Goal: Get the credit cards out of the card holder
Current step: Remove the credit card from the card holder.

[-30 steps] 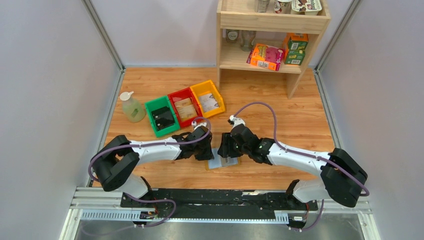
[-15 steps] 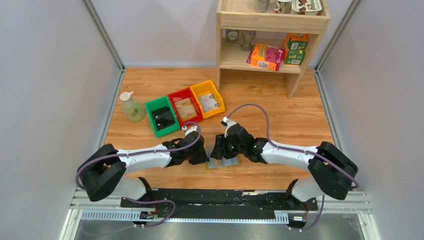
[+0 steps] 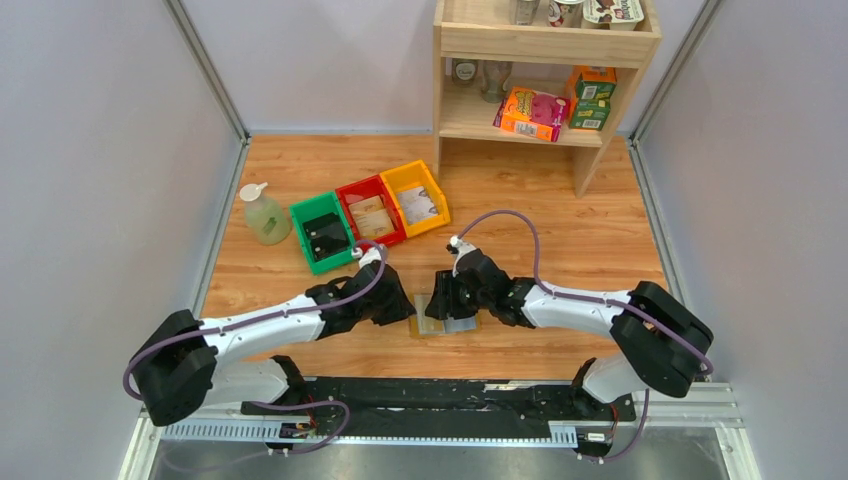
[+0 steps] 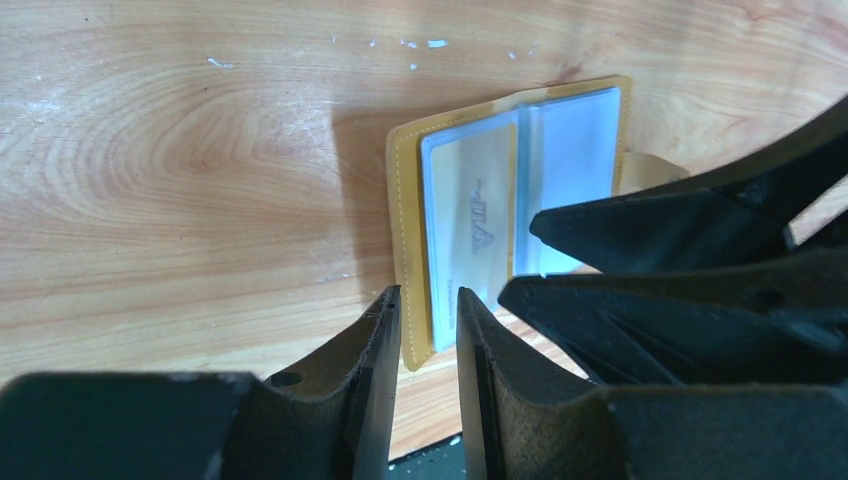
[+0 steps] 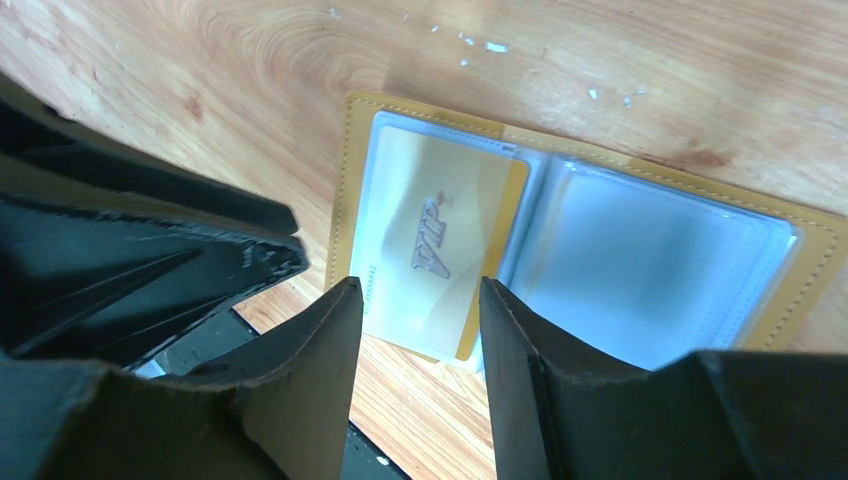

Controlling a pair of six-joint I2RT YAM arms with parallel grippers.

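Mustard-yellow card holder [image 5: 640,265] lies open on the wooden surface [image 4: 200,150], with a pale VIP credit card [image 5: 440,240] inside one clear pocket. The right claw [image 5: 420,290] hangs over this card, fingers apart and empty. I think it should press the pocket down while the card slides out. The left claw [image 4: 428,300], parted a little and empty, has drawn back to the holder's edge since a second ago.

Card holder [image 5: 815,255] lies open on the desk [image 5: 650,70], a VIP card [image 5: 440,240] in one pocket; fingers [image 5: 300,400] of the right hand [image 5: 420,290] stand apart above it
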